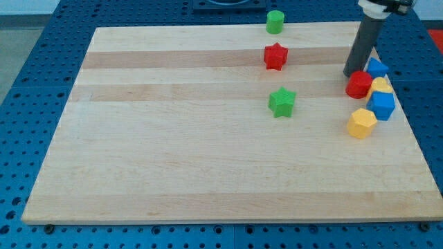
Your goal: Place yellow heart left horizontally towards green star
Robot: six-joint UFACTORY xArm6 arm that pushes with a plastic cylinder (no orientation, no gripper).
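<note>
The yellow heart (381, 85) lies near the board's right edge, packed between a red round block (358, 84) on its left, a blue block (376, 68) above and a blue cube (382, 105) below. The green star (282, 102) lies near the board's middle, well to the left of the heart and slightly lower. My tip (350, 73) rests on the board just above and left of the red round block, close to it; I cannot tell if they touch. It is apart from the heart.
A yellow hexagon-like block (361, 123) lies below the cluster. A red star (275, 56) lies above the green star. A green cylinder (275, 21) stands at the top edge of the wooden board (173, 138). The board's right edge is close to the cluster.
</note>
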